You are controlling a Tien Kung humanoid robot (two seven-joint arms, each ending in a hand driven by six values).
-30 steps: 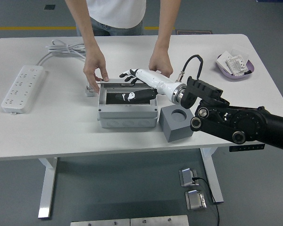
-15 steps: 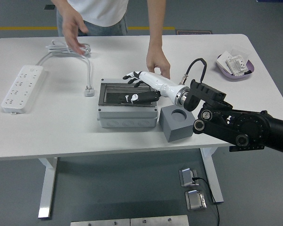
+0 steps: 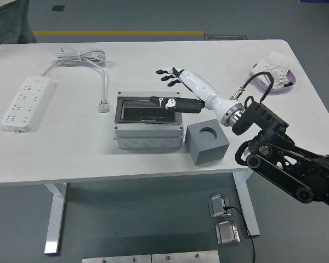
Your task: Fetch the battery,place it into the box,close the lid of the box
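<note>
The white table (image 3: 153,159) takes up most of the head view. From the right edge the black right arm (image 3: 288,161) reaches in over it and ends in the right hand (image 3: 178,90), white with black fingers (image 3: 165,72). The left arm is not in view.

The grey box (image 3: 148,129) stands near the middle of the table with its dark see-through lid shut on top. Just to its right, touching or nearly so, sits a grey block with a round recess (image 3: 207,142). A white power strip (image 3: 22,102) lies well to the left, its cable coiled toward the far edge, and a purple tray (image 3: 271,76) of small parts sits at the far right.

The right hand's thumb, a dark, slim bar with a white mark near its left end, lies with its long axis left to right, over the right half of the box lid. The other fingers are splayed beyond the box's far rim. No battery shows in the hand, and whether the battery is inside the box cannot be told from here. As the lid is already shut, the coming move probably turns on drawing the hand up and clear of the box.
</note>
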